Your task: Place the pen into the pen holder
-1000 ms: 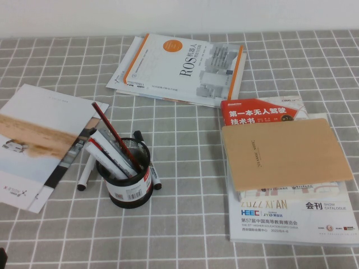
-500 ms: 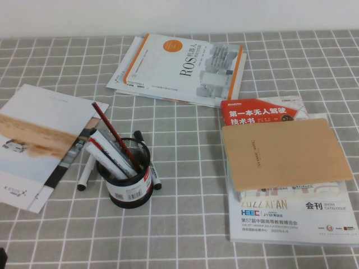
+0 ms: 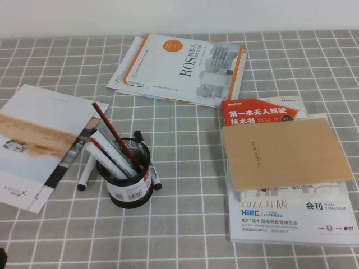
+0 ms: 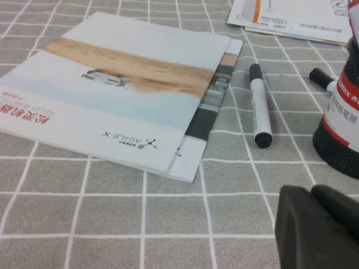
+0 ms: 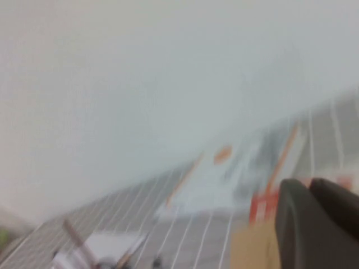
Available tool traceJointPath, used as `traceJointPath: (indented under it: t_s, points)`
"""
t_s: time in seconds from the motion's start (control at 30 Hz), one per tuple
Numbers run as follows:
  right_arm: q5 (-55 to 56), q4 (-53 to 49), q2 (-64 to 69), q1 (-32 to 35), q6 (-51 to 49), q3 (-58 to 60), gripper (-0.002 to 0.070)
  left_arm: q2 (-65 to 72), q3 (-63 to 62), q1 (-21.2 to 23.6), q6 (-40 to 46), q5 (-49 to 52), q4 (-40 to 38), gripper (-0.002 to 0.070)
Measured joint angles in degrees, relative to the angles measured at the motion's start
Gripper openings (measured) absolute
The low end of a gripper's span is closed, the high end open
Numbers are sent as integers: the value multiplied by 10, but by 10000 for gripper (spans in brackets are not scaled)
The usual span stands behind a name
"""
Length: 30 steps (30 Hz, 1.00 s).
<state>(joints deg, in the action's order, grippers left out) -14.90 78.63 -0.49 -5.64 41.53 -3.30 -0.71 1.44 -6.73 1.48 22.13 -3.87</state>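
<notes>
The black mesh pen holder point(image 3: 132, 193) stands at the left middle of the table and holds several white markers and a thin dark-red stick point(image 3: 107, 129). One pen point(image 3: 87, 172) lies flat on the cloth to the left of the cup, and another pen point(image 3: 155, 177) lies to its right. In the left wrist view the left pen point(image 4: 261, 105) lies beside the holder point(image 4: 342, 129). My left gripper point(image 4: 312, 193) is shut and empty, low over the cloth in front of the cup. My right gripper point(image 5: 310, 188) is shut and empty, raised off the table and outside the high view.
A white and tan booklet point(image 3: 33, 140) lies at the left. A ROS book point(image 3: 185, 67) sits on papers at the back. A tan notebook point(image 3: 283, 154) lies on a stack of magazines at the right. A grey checked cloth point(image 3: 185, 224) covers the table.
</notes>
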Motion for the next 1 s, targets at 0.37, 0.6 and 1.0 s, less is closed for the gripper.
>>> traceJointPath:
  t_s: [0.37, 0.6, 1.0]
  points:
    - [-13, -34, 289, 0, 213, -304, -13, 0, 0, 0, 0, 0, 0, -3]
    - [-200, -165, 524, 0, 127, -534, -13, 0, 0, 0, 0, 0, 0, -2]
    - [-411, -649, 838, -100, -248, -864, -13, 0, 0, 0, 0, 0, 0, -3]
